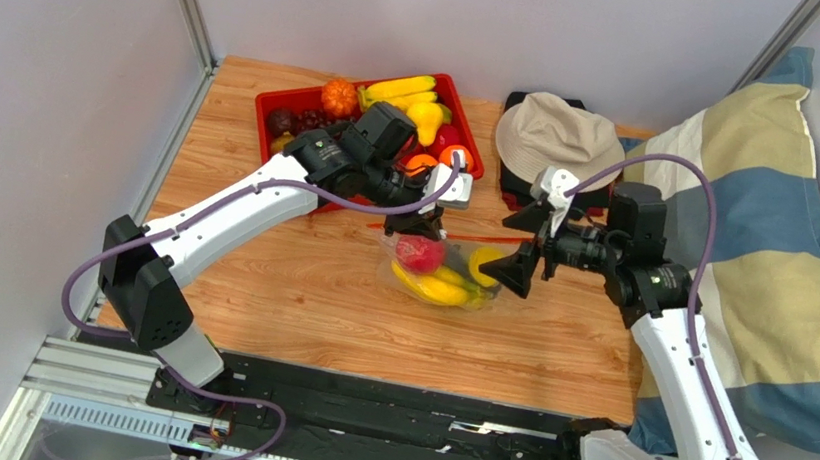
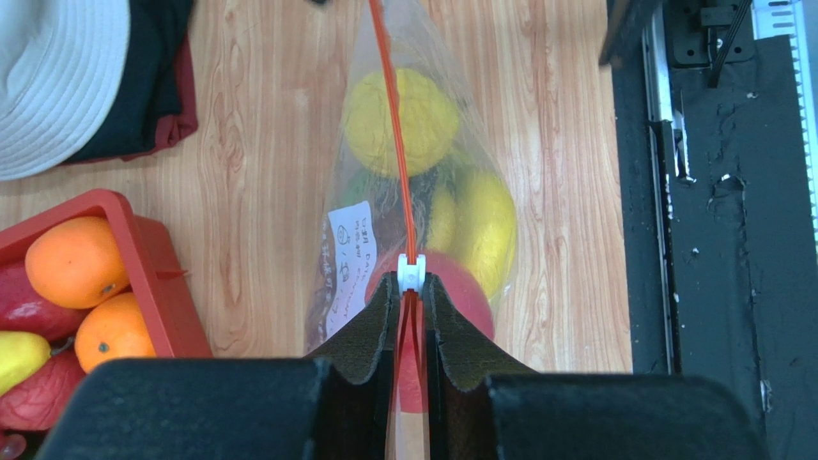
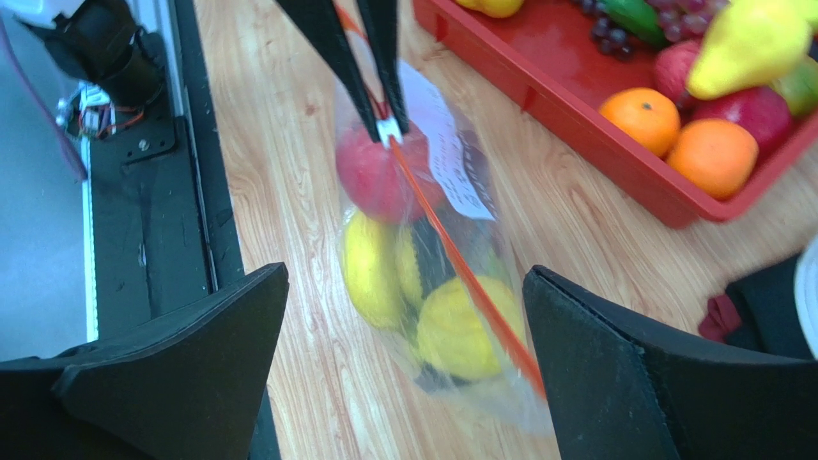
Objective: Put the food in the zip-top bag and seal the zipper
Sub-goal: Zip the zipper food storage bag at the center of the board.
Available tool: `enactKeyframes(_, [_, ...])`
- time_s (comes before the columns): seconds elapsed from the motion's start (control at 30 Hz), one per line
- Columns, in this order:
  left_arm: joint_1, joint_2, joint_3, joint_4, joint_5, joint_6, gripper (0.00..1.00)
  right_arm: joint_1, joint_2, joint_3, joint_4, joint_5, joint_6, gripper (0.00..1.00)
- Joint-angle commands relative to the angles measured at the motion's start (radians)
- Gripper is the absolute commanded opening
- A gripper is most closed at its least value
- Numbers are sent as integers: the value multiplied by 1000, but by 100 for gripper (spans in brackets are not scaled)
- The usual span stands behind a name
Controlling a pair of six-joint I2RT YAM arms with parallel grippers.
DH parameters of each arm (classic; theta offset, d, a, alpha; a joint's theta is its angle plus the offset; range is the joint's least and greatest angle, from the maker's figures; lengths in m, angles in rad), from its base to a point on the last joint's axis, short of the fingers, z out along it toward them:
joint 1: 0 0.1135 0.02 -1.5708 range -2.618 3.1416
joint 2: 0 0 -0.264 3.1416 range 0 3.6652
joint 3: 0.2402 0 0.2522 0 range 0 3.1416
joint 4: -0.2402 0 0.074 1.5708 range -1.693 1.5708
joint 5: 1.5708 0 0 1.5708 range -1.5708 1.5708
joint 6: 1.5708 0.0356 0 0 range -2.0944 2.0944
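The clear zip-top bag (image 1: 443,274) hangs over the table's middle, holding a red apple (image 1: 417,253), yellow bananas (image 1: 436,289) and a lemon (image 1: 485,265). Its orange-red zipper (image 2: 394,125) runs along the top edge. My left gripper (image 2: 411,287) is shut on the white slider tab (image 2: 411,273). In the right wrist view the bag (image 3: 432,287) hangs between the wide-open fingers (image 3: 173,364) of my right gripper (image 1: 522,269), which touch nothing. The apple (image 3: 376,172), bananas (image 3: 370,268) and lemon (image 3: 466,326) show through the plastic.
A red tray (image 1: 272,105) at the back holds more toy fruit: oranges (image 3: 715,153), a pear (image 3: 744,43), bananas (image 1: 402,87). A beige hat (image 1: 558,136) on dark cloth lies at the back right. A striped pillow (image 1: 776,269) rests past the table's right edge.
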Motion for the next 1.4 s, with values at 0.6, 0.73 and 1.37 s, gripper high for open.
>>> enactKeyframes(0.6, [35,-103,-104,71,39,-104,0,204,186,62,-14,191,-254,0])
enactKeyframes(0.73, [104,-152,-148,12,41,-97,0,204,129,16,-11,190,-266,0])
enactKeyframes(1.37, [302,-440,-291,-279,95,127,0,209,69,91,-167,67,-62,0])
